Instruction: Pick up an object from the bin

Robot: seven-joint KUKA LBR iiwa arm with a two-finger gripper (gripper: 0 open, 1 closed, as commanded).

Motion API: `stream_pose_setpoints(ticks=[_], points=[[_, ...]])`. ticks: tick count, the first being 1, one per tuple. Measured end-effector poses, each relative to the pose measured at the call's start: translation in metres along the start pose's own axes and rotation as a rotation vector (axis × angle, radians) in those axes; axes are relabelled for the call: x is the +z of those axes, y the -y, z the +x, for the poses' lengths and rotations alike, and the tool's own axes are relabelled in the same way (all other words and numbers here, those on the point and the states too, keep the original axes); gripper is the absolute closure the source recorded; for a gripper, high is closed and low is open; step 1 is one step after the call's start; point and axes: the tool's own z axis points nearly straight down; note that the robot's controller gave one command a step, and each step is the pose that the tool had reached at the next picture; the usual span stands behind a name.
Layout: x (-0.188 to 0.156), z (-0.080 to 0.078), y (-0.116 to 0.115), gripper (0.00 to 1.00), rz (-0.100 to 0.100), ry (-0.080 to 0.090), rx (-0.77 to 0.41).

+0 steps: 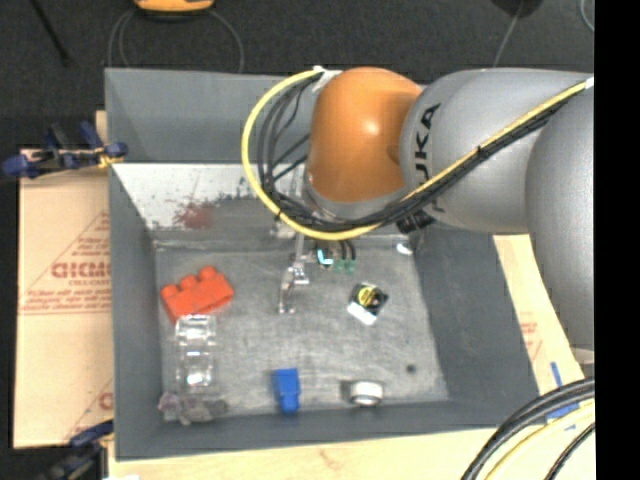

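My gripper (pixel 292 286) hangs below the orange wrist cover over the bin's middle, above bare floor. A small black, yellow and white thing (pixel 365 303) lies just to its right. An orange studded brick (pixel 197 293) lies to its left. Nearer the front edge, a blue block (pixel 286 389) sits below the gripper. I see nothing held in the gripper.
A clear plastic piece (pixel 195 353) lies under the orange brick, with a grey-purple thing (pixel 190 405) in the front left corner. A white round cap (pixel 365 393) rests at the front wall. The arm covers the bin's back right.
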Motion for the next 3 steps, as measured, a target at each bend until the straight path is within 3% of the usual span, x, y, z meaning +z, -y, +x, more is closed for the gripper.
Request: stream_pose_setpoints(ticks=[1,2,3], points=[[0.106,-0.049,-0.068,0.00,0.001,0.011,-0.078],[0.104,0.010,-0.114,0.00,0.013,0.035,-0.283],[0.105,0.012,-0.114,1.00,0.014,0.021,-0.279]])
